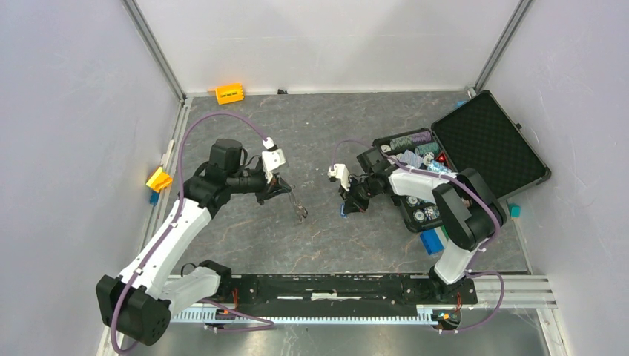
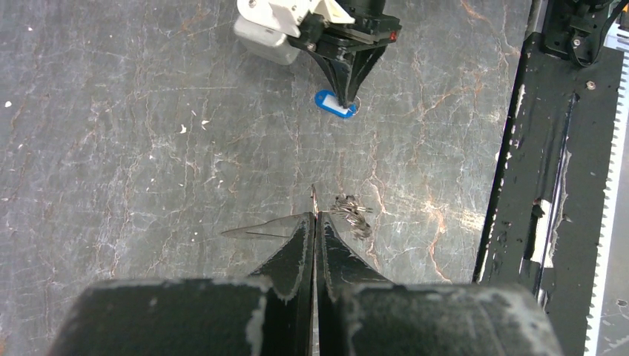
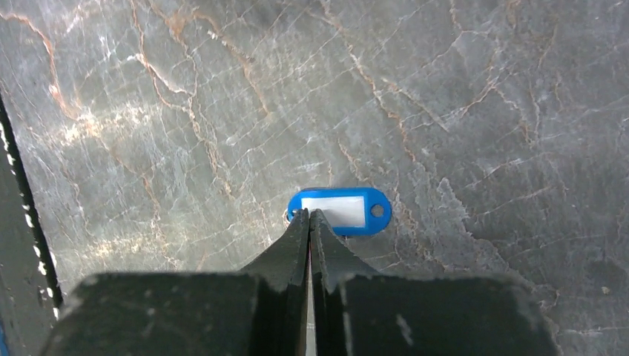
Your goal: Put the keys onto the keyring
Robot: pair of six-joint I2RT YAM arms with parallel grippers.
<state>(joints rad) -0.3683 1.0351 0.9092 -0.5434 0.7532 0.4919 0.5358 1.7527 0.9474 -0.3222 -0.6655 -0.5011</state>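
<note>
Presently my left pincer [image 2: 315, 221] has its jaws pressed together on thin grey metal, which I judge to be the keyring [image 1: 299, 212]. From above it shows as a small grey piece hanging just below and to the right of the fingertips, well above the counter [image 1: 245, 245]. From the left wrist, metal shows on both sides of the closed tips, a pale sliver on one side and a darker ridged bit on the other; which part carries the oval hole I cannot tell. My right pincer [image 3: 310, 216] likewise has its jaws together, the tips set on one end of the blue-tagged key [image 3: 340, 211], at the small wire loop there. I judge it clamped on that end, though the contact is too small to confirm. The tag lies flat on the counter, its long axis running crosswise to my right fingers and leading away from the tips to one side. Governing relation: the tag sits straight across an open stretch of counter from the keyring, well apart, the two pincers facing each other. The right arm is on the tag; the left is the farther. In my judgement the coming move calls for bringing the tag's loop end to the ring
</note>
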